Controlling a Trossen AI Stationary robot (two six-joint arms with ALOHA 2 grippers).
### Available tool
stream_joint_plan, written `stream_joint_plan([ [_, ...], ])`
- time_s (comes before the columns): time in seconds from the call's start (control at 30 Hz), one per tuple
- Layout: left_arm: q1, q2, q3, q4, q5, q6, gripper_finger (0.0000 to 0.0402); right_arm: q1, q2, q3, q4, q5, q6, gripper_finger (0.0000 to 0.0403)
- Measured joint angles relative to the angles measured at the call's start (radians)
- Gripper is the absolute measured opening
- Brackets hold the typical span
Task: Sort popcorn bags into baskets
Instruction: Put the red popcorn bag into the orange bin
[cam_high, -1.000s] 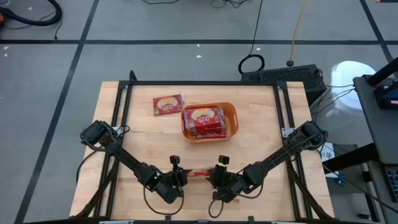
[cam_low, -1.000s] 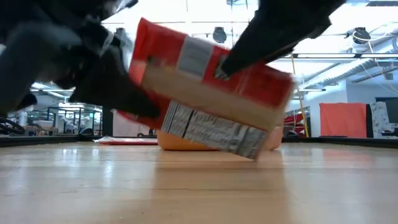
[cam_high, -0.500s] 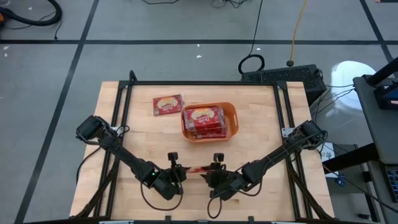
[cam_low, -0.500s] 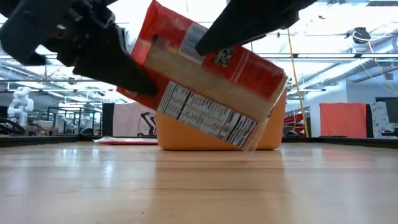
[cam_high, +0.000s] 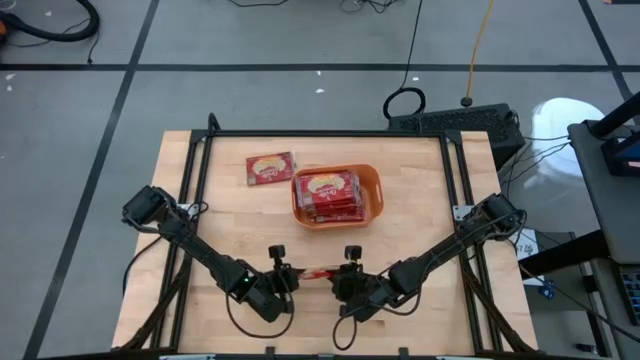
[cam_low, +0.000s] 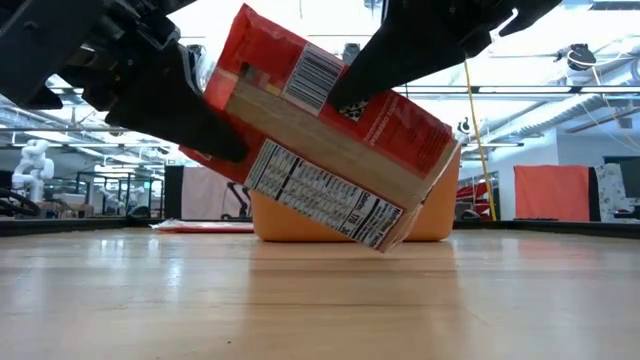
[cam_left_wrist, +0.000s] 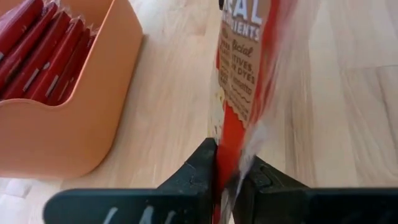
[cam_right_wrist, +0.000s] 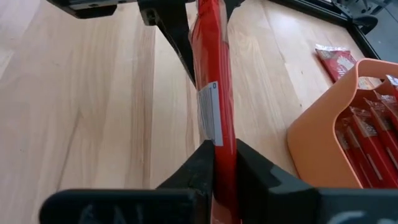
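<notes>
Both grippers are shut on one red popcorn bag (cam_high: 315, 272) near the table's front middle, my left gripper (cam_high: 283, 272) at its left end and my right gripper (cam_high: 348, 268) at its right. In the low view the bag (cam_low: 320, 150) stands on edge with its printed back toward the near side, sloping down to the right. The orange basket (cam_high: 375, 185) stands beyond it with several red bags (cam_high: 328, 195) inside. One more bag (cam_high: 270, 168) lies flat left of the basket. My left gripper (cam_left_wrist: 227, 163) pinches the bag's left end edge (cam_left_wrist: 227, 146) between its two fingers, slanting down from the table's left. The bag stands on edge, clear of the table. My right gripper (cam_right_wrist: 224, 152) pinches the bag's upper right edge (cam_right_wrist: 221, 140) between its two fingers, slanting down from the right. The bag's lower right corner (cam_low: 385, 243) hangs just above the wood.
The basket (cam_left_wrist: 93, 106) is close beyond the held bag, and the right wrist view shows its near wall (cam_right_wrist: 317, 143). The loose bag (cam_right_wrist: 339, 62) lies by the basket's far left corner. A black frame (cam_high: 200, 160) runs round the table's sides and far edge.
My right gripper has closed on the bag, and my left gripper has kept hold and raised the bag a little. Its left end has gone up more than its right, so it slopes more steeply. My right gripper has shifted slightly toward the table's left.
</notes>
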Motion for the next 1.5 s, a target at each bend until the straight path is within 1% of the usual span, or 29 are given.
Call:
stream_joint_plan([
  [0.07,0.0,0.0,0.0,0.002,0.003,-0.037,0.0038,0.0,0.0,0.0,0.0,0.0,0.0,0.0031],
  [0.13,0.0,0.0,0.0,0.007,0.016,-0.07,0.006,0.0,0.0,0.0,0.0,0.0,0.0,0.003],
  [0.2,-0.002,0.0,0.0,0.008,0.021,-0.076,0.0096,0.0,0.0,0.0,-0.001,0.0,0.0,0.003],
  [0.4,-0.03,-0.01,0.0,-0.008,0.014,-0.12,0.0221,0.0,0.0,0.0,-0.018,0.001,0.0,0.003],
  [0.5,-0.05,-0.046,0.001,-0.056,0.003,-0.163,0.0259,0.007,0.0,0.0,-0.025,0.001,0.0,0.003],
  [0.57,-0.071,-0.074,0.001,-0.139,-0.007,-0.206,0.0272,0.014,0.0,0.0,-0.03,0.002,0.0,0.003],
  [0.67,-0.103,-0.096,0.001,-0.24,-0.047,-0.287,0.0277,0.027,-0.007,0.0,-0.032,0.004,0.014,0.003],
  [0.77,-0.144,-0.104,0.001,-0.34,-0.083,-0.355,0.0273,0.035,-0.027,0.016,-0.046,0.011,0.025,0.0029],
  [0.87,-0.174,-0.103,0.0,-0.418,-0.099,-0.413,0.0262,0.038,-0.049,0.058,-0.059,0.053,-0.011,0.0029],
  [0.93,-0.184,-0.103,0.0,-0.45,-0.111,-0.447,0.0254,0.038,-0.063,0.095,-0.082,0.074,-0.057,0.0029],
  [1.07,-0.196,-0.103,0.0,-0.509,-0.117,-0.509,0.0238,0.026,-0.07,0.199,-0.19,0.122,-0.161,0.0029],
  [1.2,-0.194,-0.103,0.0,-0.525,-0.12,-0.528,0.0226,-0.003,-0.071,0.277,-0.238,0.201,-0.285,0.0029],
  [1.37,-0.195,-0.103,-0.007,-0.53,-0.141,-0.533,0.0214,-0.045,-0.071,0.314,-0.251,0.273,-0.45,0.0029],
  [1.5,-0.195,-0.103,-0.055,-0.537,-0.176,-0.552,0.0201,-0.087,-0.071,0.315,-0.256,0.325,-0.557,0.0029],
])
